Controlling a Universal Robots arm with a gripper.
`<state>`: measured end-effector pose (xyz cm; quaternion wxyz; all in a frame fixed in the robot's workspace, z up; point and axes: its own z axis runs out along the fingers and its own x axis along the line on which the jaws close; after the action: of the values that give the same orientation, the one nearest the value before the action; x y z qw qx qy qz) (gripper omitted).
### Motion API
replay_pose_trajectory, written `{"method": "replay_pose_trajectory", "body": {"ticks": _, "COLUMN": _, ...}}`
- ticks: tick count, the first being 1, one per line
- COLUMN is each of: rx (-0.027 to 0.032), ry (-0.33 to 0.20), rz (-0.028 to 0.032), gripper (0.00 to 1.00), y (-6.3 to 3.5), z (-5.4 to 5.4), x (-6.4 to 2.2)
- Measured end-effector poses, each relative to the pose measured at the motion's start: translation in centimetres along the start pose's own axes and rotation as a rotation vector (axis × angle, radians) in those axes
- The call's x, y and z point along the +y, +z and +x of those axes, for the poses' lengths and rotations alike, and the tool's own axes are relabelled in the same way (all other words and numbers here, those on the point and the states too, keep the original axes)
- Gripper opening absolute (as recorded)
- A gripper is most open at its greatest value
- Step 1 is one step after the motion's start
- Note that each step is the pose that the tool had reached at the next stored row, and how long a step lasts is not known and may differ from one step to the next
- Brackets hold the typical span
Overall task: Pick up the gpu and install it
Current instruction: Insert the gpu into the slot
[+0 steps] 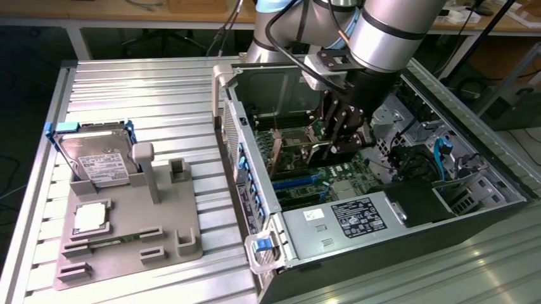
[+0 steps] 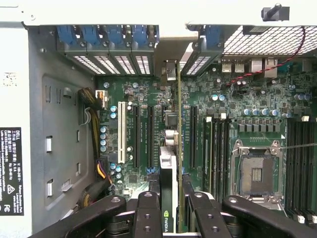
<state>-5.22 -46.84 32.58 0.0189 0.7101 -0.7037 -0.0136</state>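
Gripping gpu point(image 2: 171, 188) edge-on, tool point(image 2: 172, 208) above motherboard point(image 2: 148, 99) slots.

Even bright light, soft shadows

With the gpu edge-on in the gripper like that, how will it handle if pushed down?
The gpu is a thin flat board, so probably stiff along its length yet apt to tilt sideways. The gripper clamps one edge only. Likely light, with fragile parts.

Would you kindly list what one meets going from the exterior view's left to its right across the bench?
Hard drive in the grey holder → open computer case → pincer holding the gpu over the motherboard → metal drive cage.
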Motion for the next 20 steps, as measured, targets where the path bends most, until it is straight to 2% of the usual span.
{"method": "replay_pose_trajectory", "body": {"ticks": 11, "rx": 0.0, "ry": 0.0, "rz": 0.0001, "gripper": 0.27, "y": 0.27, "z": 0.0, "x": -0.01}}
{"method": "replay_pose_trajectory", "body": {"ticks": 20, "rx": 0.0, "ry": 0.0, "rz": 0.0001, "gripper": 0.27, "y": 0.86, "z": -0.01, "x": -0.04}}
